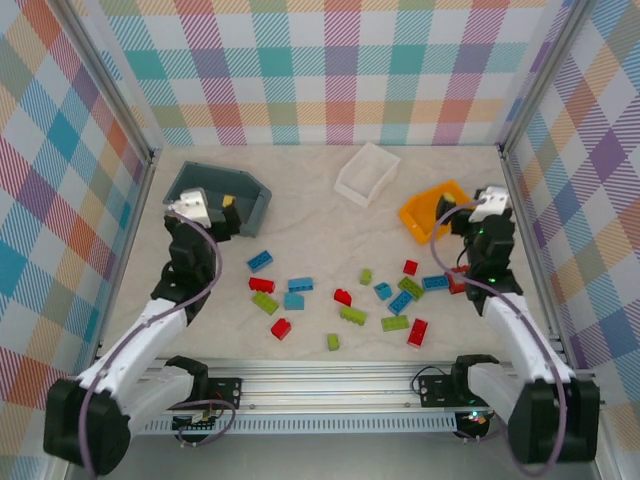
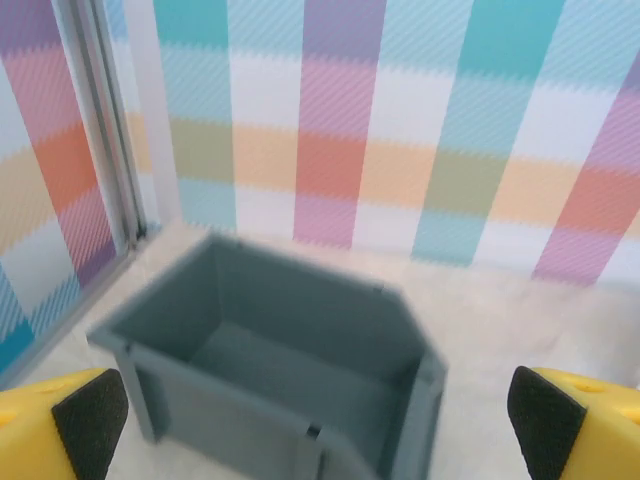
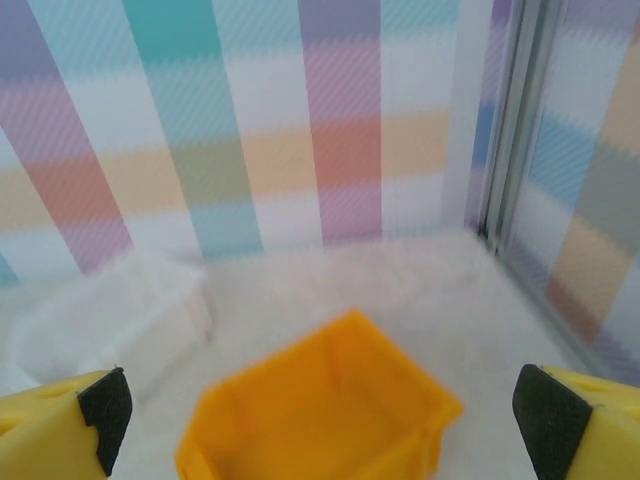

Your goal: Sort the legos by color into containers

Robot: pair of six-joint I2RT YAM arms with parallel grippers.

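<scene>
Bricks [image 1: 352,315], small studded plastic pieces in blue, lime green and red, lie scattered across the middle of the surface toward its near edge. None is seen inside a bin. Three rectangular plastic bins stand along the far edge: a dark grey-blue bin [image 1: 258,205] near the far left corner, a white bin [image 1: 368,172] at the centre, and an orange-yellow bin [image 1: 415,218] toward the far right corner. The left hand [image 2: 318,425] hovers at the dark grey-blue bin and the right hand [image 3: 320,420] at the orange-yellow bin. Each has its fingers wide apart with nothing between them.

Recommended procedure (judgement):
1. Assign one colour per bin.
2. Begin with isolated pieces, such as the blue brick [image 1: 260,261] nearest the left hand.
3. Descend vertically, straddle the narrow sides, then close.
4. Defer the crowded group right of centre, where a descending finger would likely push neighbouring pieces.
</scene>
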